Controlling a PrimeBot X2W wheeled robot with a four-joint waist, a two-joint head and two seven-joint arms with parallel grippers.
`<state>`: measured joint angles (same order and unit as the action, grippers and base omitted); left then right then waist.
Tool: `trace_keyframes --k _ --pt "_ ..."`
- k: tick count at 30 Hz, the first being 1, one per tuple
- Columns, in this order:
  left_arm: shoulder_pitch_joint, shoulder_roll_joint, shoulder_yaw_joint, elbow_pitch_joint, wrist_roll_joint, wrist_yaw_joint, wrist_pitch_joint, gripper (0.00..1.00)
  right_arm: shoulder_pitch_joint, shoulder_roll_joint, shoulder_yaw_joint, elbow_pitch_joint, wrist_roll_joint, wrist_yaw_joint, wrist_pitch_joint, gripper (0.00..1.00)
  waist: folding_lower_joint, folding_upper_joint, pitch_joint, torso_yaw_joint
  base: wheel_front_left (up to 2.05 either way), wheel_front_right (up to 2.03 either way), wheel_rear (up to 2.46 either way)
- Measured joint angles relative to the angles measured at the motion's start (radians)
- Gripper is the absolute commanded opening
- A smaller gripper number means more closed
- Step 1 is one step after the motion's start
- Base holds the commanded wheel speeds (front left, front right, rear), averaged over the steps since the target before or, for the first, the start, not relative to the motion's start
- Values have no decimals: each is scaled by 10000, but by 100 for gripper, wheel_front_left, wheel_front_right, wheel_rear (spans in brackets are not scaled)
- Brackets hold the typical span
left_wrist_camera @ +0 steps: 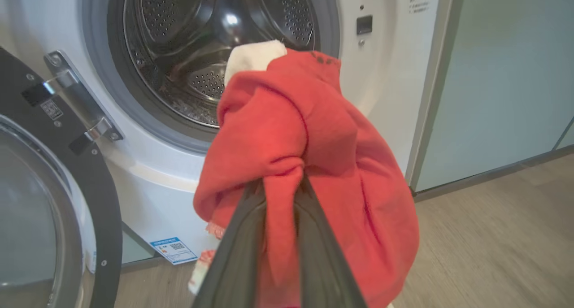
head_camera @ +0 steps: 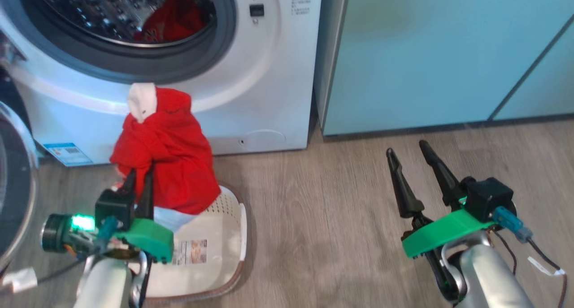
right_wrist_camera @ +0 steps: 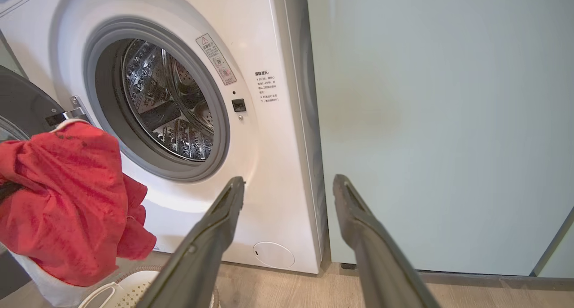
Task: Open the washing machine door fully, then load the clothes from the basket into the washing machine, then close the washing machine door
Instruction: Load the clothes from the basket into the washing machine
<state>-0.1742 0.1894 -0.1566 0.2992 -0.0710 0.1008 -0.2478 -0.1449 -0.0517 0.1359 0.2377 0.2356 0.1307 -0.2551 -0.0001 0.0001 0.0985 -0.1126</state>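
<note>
The washing machine (head_camera: 269, 75) stands with its door (head_camera: 13, 187) swung open at the left. One red garment (head_camera: 175, 19) lies inside the steel drum. My left gripper (head_camera: 141, 178) is shut on a bundle of red clothes (head_camera: 170, 155) topped by a small white cloth (head_camera: 142, 99). It holds them in the air above the basket (head_camera: 244, 227), just below the drum opening. In the left wrist view the fingers (left_wrist_camera: 282, 184) pinch the red fabric (left_wrist_camera: 323, 142) in front of the drum (left_wrist_camera: 215, 39). My right gripper (head_camera: 406, 147) is open and holds nothing, off to the right over the floor.
Pale teal cabinets (head_camera: 448, 52) stand right of the machine. Wooden floor (head_camera: 323, 209) lies between the basket and my right arm. The open door (left_wrist_camera: 54, 187) juts out at the left, its hinge (left_wrist_camera: 76, 101) beside the drum. A white cloth hangs above the basket from the held bundle.
</note>
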Motion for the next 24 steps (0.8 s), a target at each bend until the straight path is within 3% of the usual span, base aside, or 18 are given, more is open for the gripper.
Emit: trace_keyframes --k 11,24 --pt "1718 -704 176 -1822 -8 -291 0 0 418 0 75 104 -65 0 0 100 0 0 -823 110 0 0 0" --pt "2150 -1183 594 -1841 -8 -637 0 0 579 0 -44 94 -73 0 0 100 0 0 -911 187 0 0 0"
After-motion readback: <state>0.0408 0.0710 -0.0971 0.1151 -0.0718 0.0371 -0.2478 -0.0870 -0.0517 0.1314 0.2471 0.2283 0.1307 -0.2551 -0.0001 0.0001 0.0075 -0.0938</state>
